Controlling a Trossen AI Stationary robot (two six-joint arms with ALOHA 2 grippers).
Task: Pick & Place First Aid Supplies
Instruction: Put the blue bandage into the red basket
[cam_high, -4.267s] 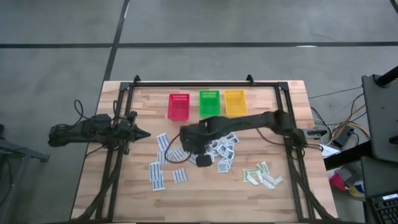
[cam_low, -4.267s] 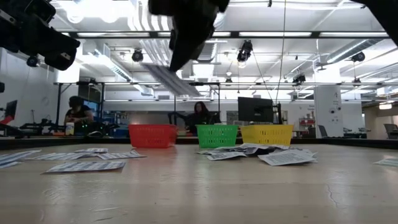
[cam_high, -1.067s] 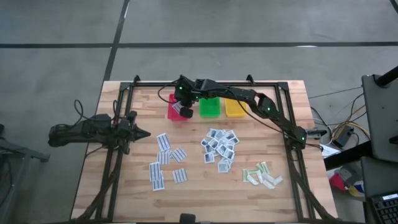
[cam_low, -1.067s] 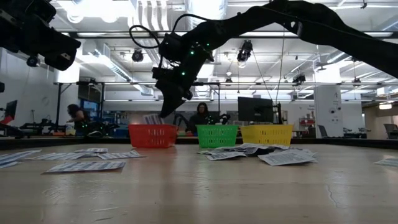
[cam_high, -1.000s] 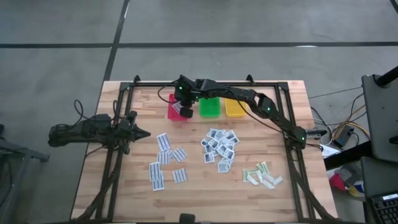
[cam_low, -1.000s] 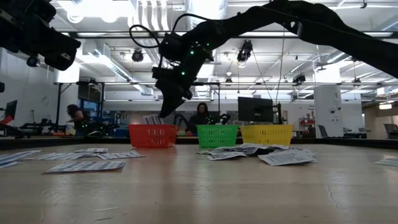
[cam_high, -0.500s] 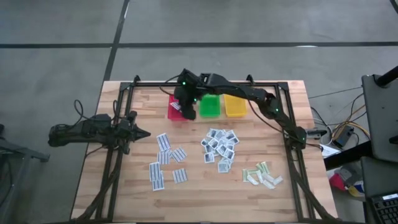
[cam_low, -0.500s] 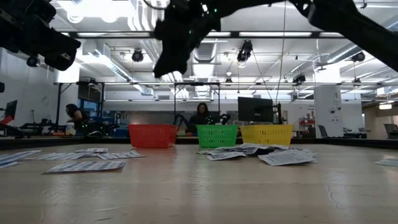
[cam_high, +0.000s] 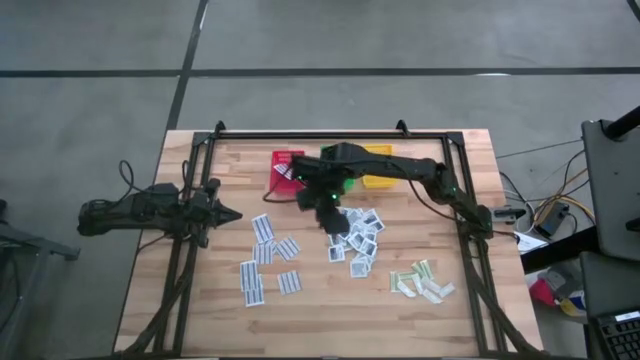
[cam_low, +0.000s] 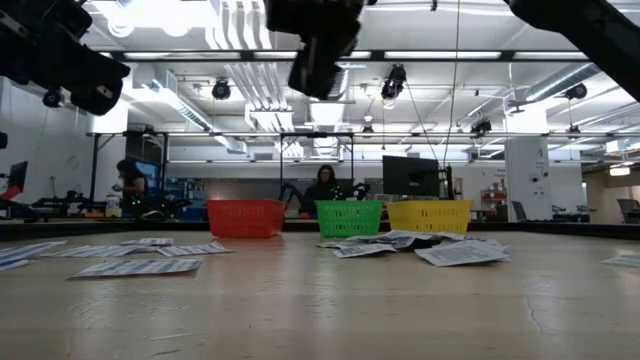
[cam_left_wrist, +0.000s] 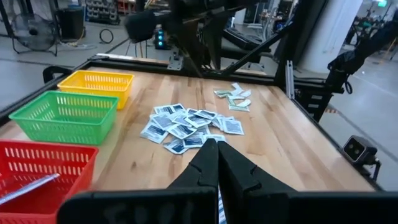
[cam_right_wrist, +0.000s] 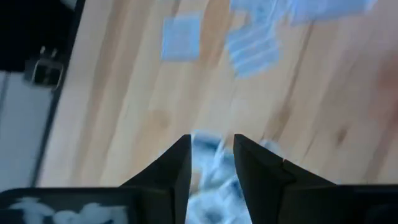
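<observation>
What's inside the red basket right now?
One oblong white packet lies in the red basket, seen in the left wrist view and partly from above. The right arm covers the basket's right edge from above, so anything under it is hidden.

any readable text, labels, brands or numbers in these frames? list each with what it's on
No text can be read in any view.
Striped oblong packets: blue print, too small to read.
Square packets: dark print, too small to read.
Green-beige strips: no legible marks.
Red basket, green basket, yellow basket: no labels seen.
Monitor in the room behind: dark, nothing readable.
</observation>
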